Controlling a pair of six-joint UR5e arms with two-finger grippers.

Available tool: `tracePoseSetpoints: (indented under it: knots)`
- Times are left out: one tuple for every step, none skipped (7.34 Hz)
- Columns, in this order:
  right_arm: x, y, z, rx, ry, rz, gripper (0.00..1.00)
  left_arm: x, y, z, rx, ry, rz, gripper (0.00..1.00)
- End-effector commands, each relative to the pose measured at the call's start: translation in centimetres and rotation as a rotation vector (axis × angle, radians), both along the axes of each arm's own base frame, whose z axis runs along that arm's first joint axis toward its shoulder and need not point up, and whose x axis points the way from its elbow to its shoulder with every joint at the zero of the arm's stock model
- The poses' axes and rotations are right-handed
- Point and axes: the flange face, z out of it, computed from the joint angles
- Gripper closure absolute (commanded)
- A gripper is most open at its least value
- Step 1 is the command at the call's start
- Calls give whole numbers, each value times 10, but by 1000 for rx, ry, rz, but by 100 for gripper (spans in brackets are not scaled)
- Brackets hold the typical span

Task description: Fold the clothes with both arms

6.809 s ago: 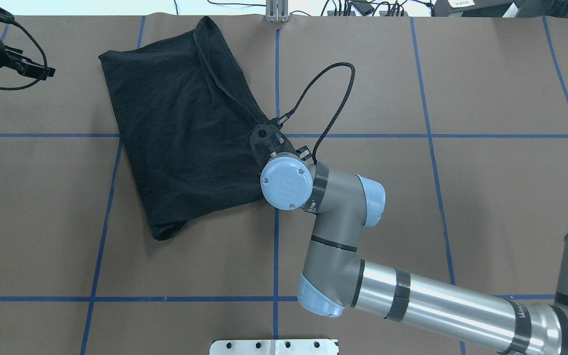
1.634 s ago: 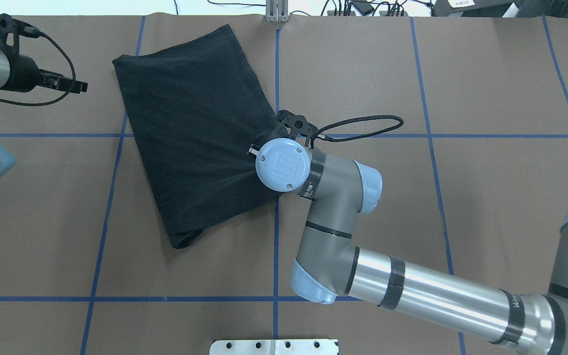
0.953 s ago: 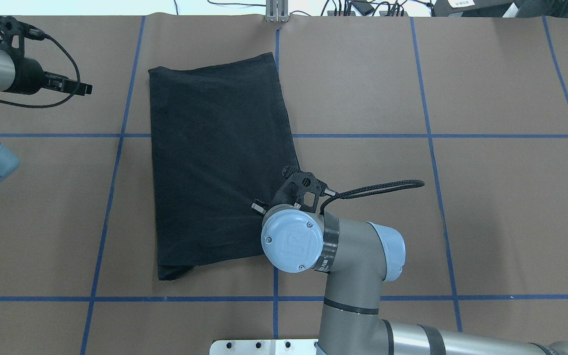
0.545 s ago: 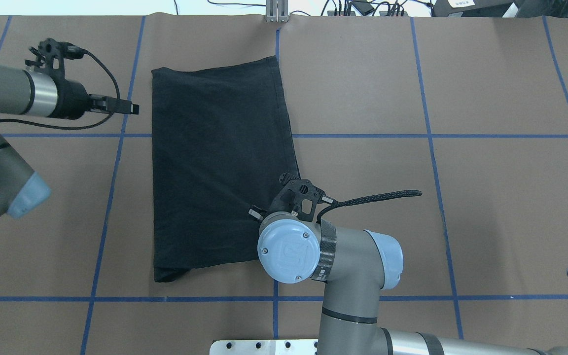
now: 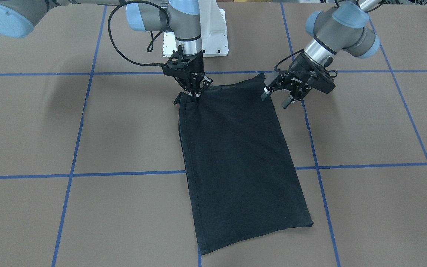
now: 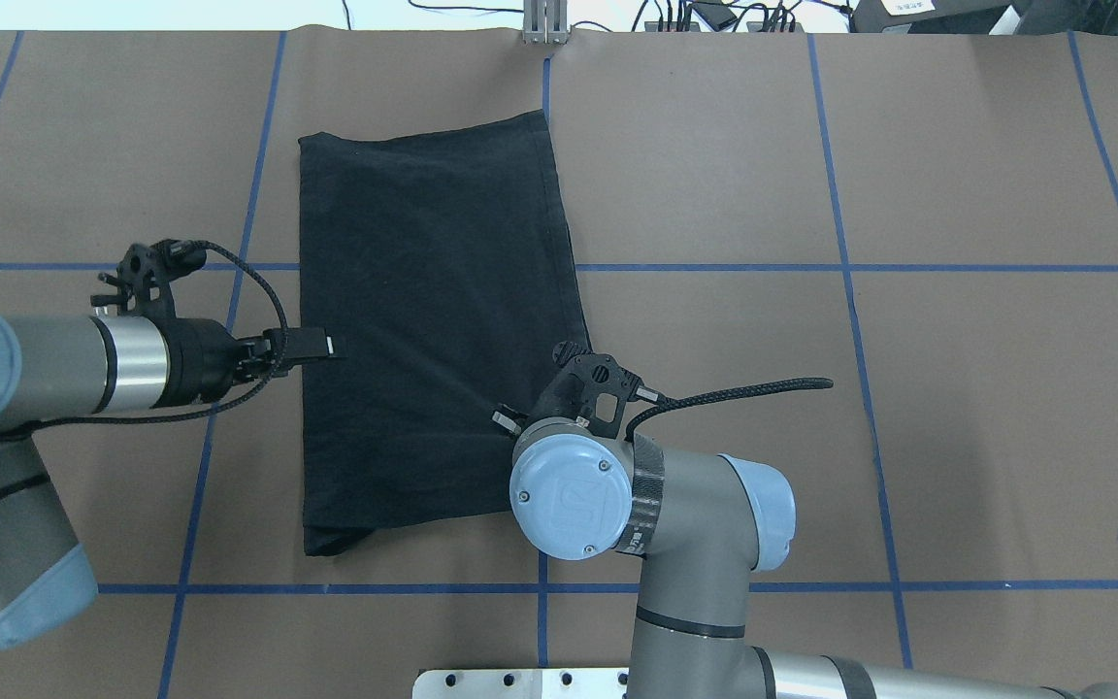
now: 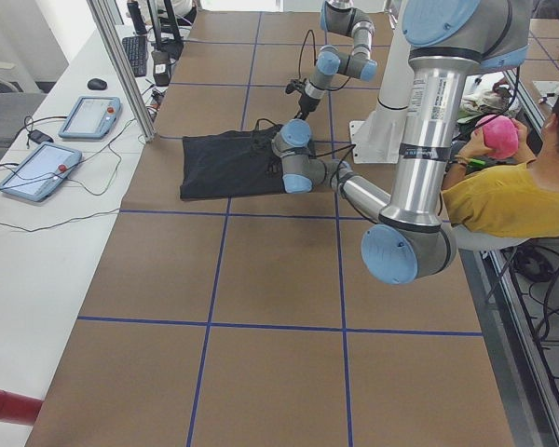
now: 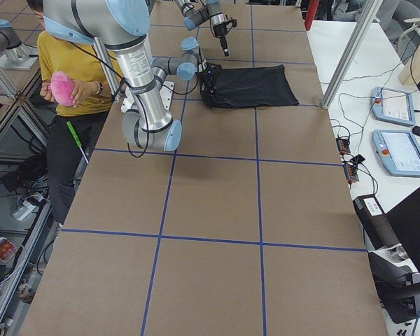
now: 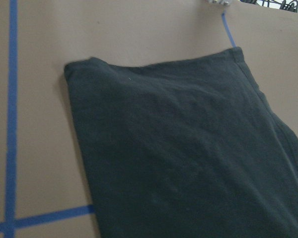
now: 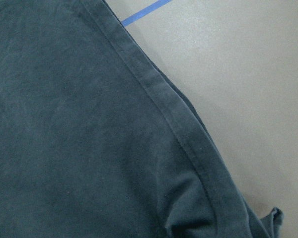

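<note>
The black T-shirt (image 6: 433,320) lies folded into a long rectangle on the brown table, print hidden; it also shows in the front view (image 5: 235,159). My right gripper (image 5: 195,96) points straight down and is shut on the shirt's near right corner; in the overhead view its fingers are hidden under the wrist (image 6: 569,495). My left gripper (image 5: 275,99) is open and empty, hovering at the shirt's left edge near its near left corner; it also shows in the overhead view (image 6: 316,345). The left wrist view (image 9: 188,158) and the right wrist view (image 10: 89,124) show black shirt cloth, brown table and blue tape.
The white mount base (image 5: 213,33) stands at the robot's edge of the table. Blue tape lines (image 6: 850,267) grid the brown cover. A seated operator in yellow (image 7: 512,200) holds a pink object beside the table. Tablets (image 7: 37,169) lie beyond the far edge.
My left arm has swung in from the far left to the shirt's left edge. Earlier the right gripper dragged and turned the shirt square; in the last half second shirt and right gripper have stayed still.
</note>
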Motion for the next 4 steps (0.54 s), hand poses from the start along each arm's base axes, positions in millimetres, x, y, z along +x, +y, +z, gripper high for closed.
tracePoseSetpoints:
  knots:
    - [0,0,1,2,1,2,100,12,49,19,-92,-5,-12,0]
    - [0,0,1,2,1,2,100,14,70,36,-125,-31,10,0]
    - [1,-1,1,2,1,4,100,23,83,38,-122,-39,21,0]
    - [1,-2,1,3,2,5,100,30,96,41,-122,-46,48,0]
